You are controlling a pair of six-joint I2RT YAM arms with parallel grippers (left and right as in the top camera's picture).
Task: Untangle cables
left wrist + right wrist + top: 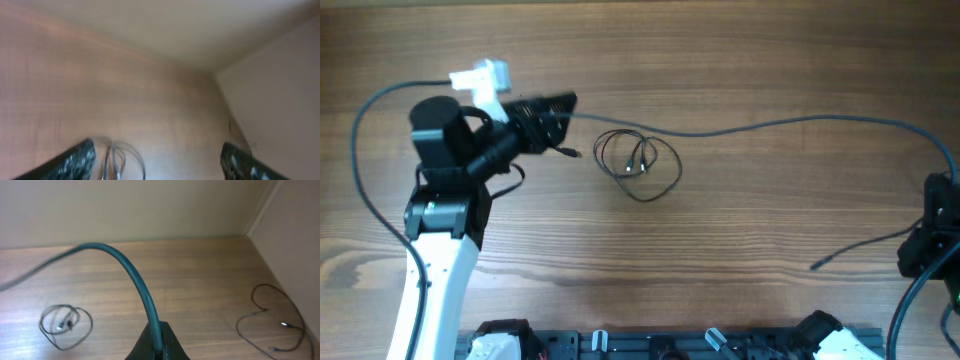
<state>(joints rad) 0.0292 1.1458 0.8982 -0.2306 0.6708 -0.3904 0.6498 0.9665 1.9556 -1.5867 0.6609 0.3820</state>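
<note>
A thin black cable coil (638,160) lies at the table's middle. A long teal cable (790,124) runs from by my left gripper across the table to the right edge. Its loose end (817,265) lies at the right front. My left gripper (563,122) is open and empty, just left of the coil. In the left wrist view the coil (119,161) shows between the open fingers (157,155), near the left one. My right gripper (927,245) sits at the right edge. In the right wrist view it (158,339) is shut on the teal cable (135,277).
The right wrist view shows the coil (65,322) at the left and another thin black cable (272,325) on the wood at the right. A rack of gear (670,343) lines the table's front edge. The left arm's base (554,343) stands at the front left.
</note>
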